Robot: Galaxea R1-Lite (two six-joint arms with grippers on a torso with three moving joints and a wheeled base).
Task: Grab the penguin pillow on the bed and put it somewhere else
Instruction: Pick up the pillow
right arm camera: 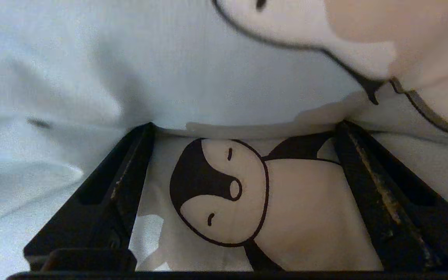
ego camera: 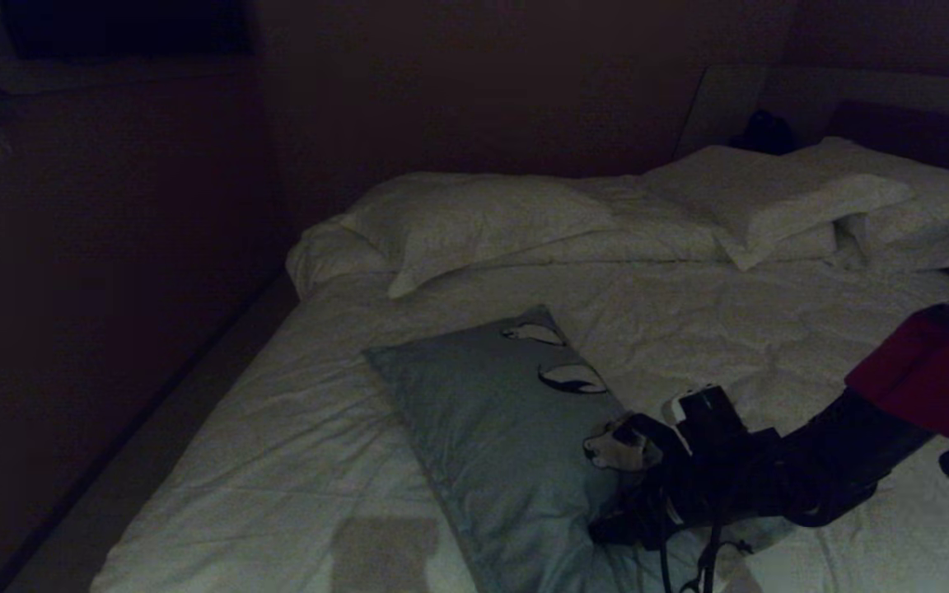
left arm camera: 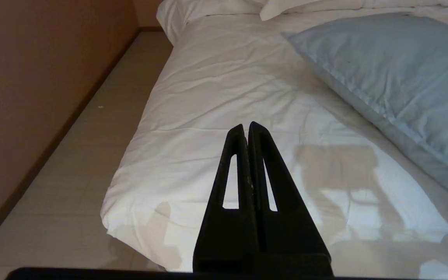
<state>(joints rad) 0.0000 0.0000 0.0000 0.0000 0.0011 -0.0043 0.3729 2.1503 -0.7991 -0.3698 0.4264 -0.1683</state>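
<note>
A printed penguin (right arm camera: 224,194) lay closest to the right wrist camera, framed between the two black fingers (right arm camera: 126,175) of the right gripper (right arm camera: 243,128). Those fingers stood wide apart and held nothing, their tips pressed against the fabric of the penguin pillow (ego camera: 491,420), where a fold had bunched up between them. In the head view, the right gripper (ego camera: 616,486) came in low from the right side, its black arm (ego camera: 837,461) stretched across the duvet to the pillow's penguin edge (the edge facing the robot's right).

The penguin pillow lay flat and slantwise on the near half of the bed (ego camera: 293,428), on the wrinkled white duvet, well apart from the plain white pillows (ego camera: 771,198) stacked by the headboard.

The left gripper (left arm camera: 247,128) hung above the bed's near left corner, its fingers pressed together on nothing, beside the strip of floor (left arm camera: 103,128) along the wall.
</note>
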